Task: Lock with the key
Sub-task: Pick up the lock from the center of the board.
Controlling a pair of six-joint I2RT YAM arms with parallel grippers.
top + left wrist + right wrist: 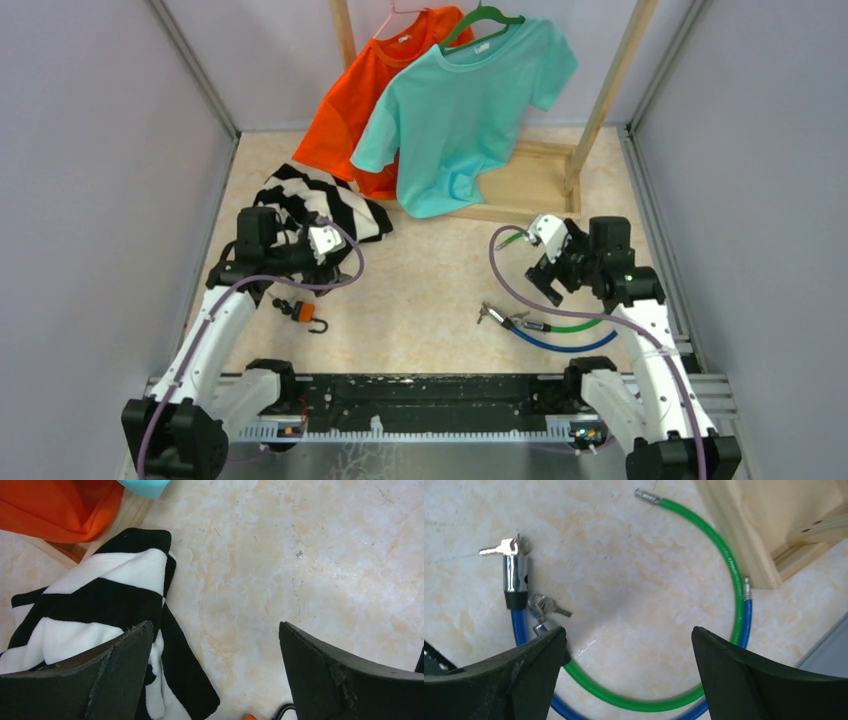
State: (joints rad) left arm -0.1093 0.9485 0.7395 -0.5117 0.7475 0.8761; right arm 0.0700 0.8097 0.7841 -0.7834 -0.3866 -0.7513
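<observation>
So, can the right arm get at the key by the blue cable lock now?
Probably yes. The right gripper hangs open nearby; the key lies bare at the metal end of the blue cable lock, and nothing covers it.

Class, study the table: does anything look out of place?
The striped cloth lies crumpled on the table at the left, while the orange shirt and teal shirt hang neatly behind it.
</observation>
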